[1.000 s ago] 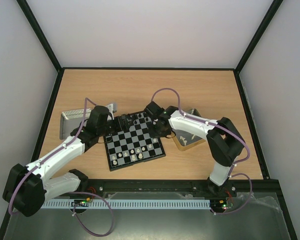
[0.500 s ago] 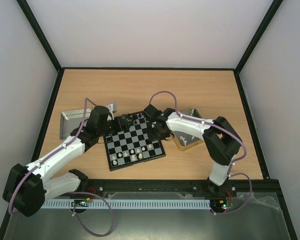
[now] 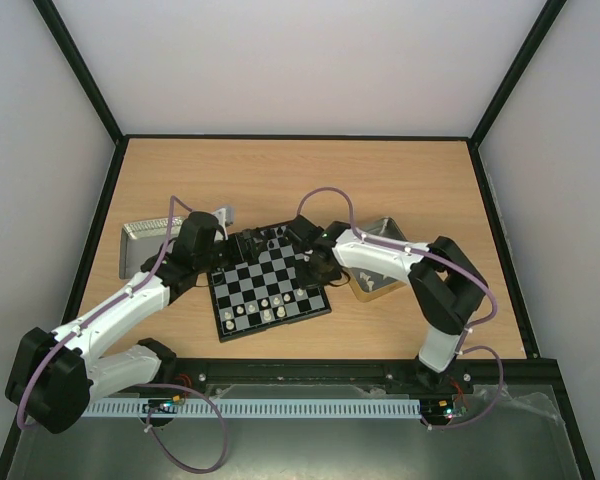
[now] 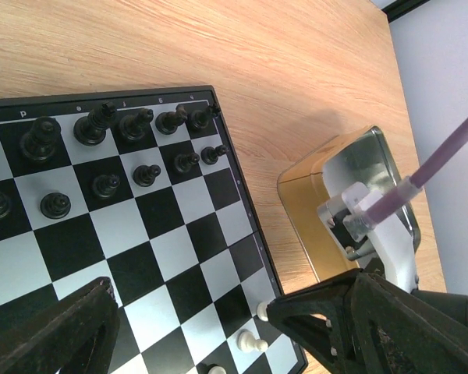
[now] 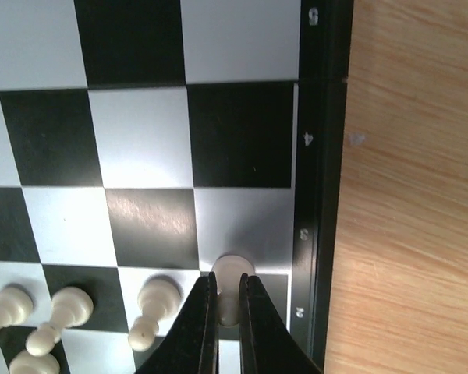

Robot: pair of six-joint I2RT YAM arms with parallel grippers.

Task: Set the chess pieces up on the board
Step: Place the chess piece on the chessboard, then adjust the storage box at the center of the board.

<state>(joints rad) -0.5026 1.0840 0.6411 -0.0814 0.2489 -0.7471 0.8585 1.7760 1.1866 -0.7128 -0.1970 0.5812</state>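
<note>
wooden worktop point(image 3: 280, 170) carries everything; the board point(image 3: 265, 282) lies near its front middle, with a silver tray point(image 3: 140, 232) off its left side and a gold-rimmed tray point(image 3: 372, 287) just beside its right edge. the far side of the board looks largely done: black pieces point(image 4: 136, 123) stand in a back row with black pawns point(image 4: 147, 174) lined up in front, though the left wrist view cuts off part of both rows. the near, white side is the unfinished one, as far as can be judged: the right wrist view shows white pawns point(image 5: 66, 308) in a line and the middle ranks bare. the left hand point(image 4: 195, 327) hangs over the board with its fingers spread wide and nothing between them. the right hand point(image 5: 228, 290) is pinched shut on a white pawn point(image 5: 234, 265) at the edge-file square in line with the other pawns, right beside the board's border; whether its base already touches the square is hidden by the fingers. what is left seems to be letting this pawn go and filling any gaps in white's rows; whether the gold-rimmed tray holds more pieces cannot be told.
</note>
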